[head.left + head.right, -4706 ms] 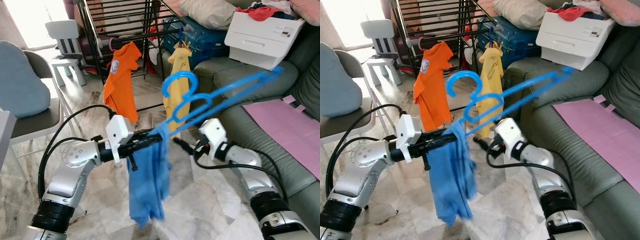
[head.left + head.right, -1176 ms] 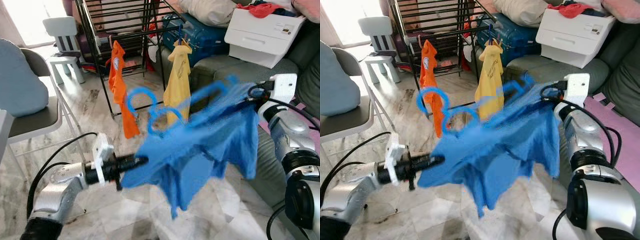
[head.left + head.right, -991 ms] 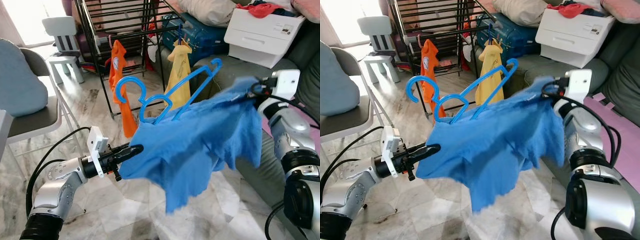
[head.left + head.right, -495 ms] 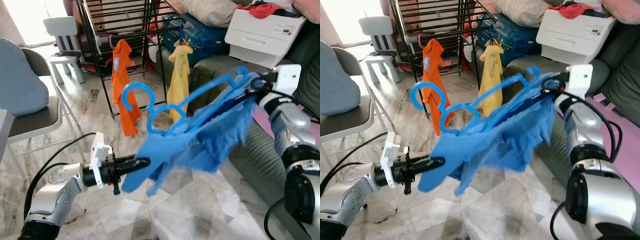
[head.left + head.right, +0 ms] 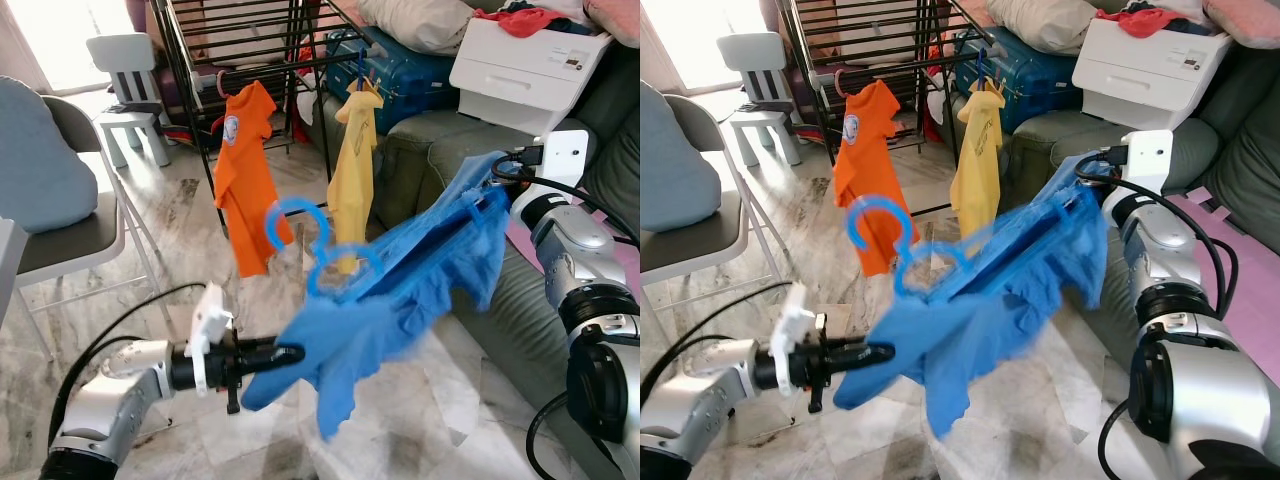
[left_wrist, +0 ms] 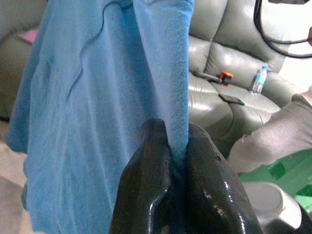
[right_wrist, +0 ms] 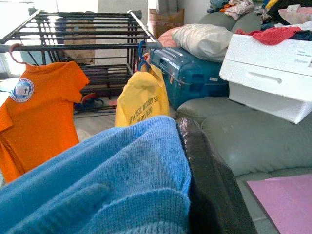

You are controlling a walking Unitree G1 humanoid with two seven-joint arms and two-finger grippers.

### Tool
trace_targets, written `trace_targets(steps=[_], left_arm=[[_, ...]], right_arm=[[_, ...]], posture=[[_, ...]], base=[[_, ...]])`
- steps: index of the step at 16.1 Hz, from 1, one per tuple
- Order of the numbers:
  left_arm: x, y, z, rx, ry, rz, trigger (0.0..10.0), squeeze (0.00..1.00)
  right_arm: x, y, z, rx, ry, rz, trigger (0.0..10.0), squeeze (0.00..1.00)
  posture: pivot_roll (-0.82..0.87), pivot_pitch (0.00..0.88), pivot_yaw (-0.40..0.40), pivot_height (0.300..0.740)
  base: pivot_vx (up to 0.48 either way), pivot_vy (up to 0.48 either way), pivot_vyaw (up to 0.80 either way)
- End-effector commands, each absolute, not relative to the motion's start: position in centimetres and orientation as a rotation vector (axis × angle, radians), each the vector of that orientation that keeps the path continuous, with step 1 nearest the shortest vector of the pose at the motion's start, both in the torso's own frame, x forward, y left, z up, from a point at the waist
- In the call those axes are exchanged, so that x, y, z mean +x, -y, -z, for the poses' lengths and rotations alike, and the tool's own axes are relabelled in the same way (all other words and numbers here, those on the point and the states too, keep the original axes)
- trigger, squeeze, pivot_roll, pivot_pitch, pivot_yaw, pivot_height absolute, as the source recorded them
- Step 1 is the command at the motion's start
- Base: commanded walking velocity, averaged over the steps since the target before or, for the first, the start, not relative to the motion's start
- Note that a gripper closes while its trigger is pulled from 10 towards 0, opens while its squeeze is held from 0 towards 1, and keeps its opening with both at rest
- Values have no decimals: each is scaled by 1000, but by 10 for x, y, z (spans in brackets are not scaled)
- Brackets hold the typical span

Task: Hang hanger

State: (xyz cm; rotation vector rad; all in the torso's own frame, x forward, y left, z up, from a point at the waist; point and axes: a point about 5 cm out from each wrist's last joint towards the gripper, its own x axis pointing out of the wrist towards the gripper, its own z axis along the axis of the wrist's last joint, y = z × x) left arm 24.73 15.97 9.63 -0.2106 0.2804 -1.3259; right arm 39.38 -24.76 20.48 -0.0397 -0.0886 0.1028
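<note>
A blue shirt (image 5: 400,290) on a blue plastic hanger (image 5: 310,245) stretches across in front of me, held between both arms. My left gripper (image 5: 285,353) is shut on the shirt's lower left end, and its wrist view shows the cloth pinched between the black fingers (image 6: 156,161). Up at the right my right gripper (image 5: 490,190) is shut on the other end, with blue cloth against one black finger (image 7: 204,180). The hanger's hook curls upward near the middle. Behind stands a black drying rack (image 5: 240,45), where an orange shirt (image 5: 245,165) and a yellow shirt (image 5: 355,150) hang.
A grey-green sofa (image 5: 440,140) runs along the right, bearing a pink mat (image 5: 625,235), a white storage box and a blue suitcase (image 5: 400,65). A grey chair (image 5: 60,200) stands at the left, a small white chair (image 5: 130,90) behind it. The floor is marble tile.
The shirt and hanger have swung lower and the hook has shifted right. My left gripper has dropped slightly with the cloth. The orange shirt on the rack has turned to face me.
</note>
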Motion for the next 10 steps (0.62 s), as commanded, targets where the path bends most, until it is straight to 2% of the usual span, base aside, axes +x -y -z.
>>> trace_targets(steps=[1, 4, 6, 10], left_arm=[[244, -164, -88, -208, -322, 1309, 0, 0], [245, -161, -82, -144, -332, 1300, 0, 0], [261, -164, -77, -41, -283, 1166, 0, 0], [280, -174, -70, 18, -258, 938, 0, 0]], right_arm=[[397, 250, -233, -9, 212, -98, 0, 0], [398, 247, -234, -31, 200, -109, 0, 0], [399, 242, -236, -55, 208, -128, 0, 0], [398, 232, -233, -113, 216, -193, 0, 0]], posture=[[-109, 0, 5, 740], [-112, 0, 4, 740], [-110, 0, 3, 740], [-109, 0, 2, 740]], base=[[0, 0, 0], [0, 0, 0], [0, 0, 0], [0, 0, 0]])
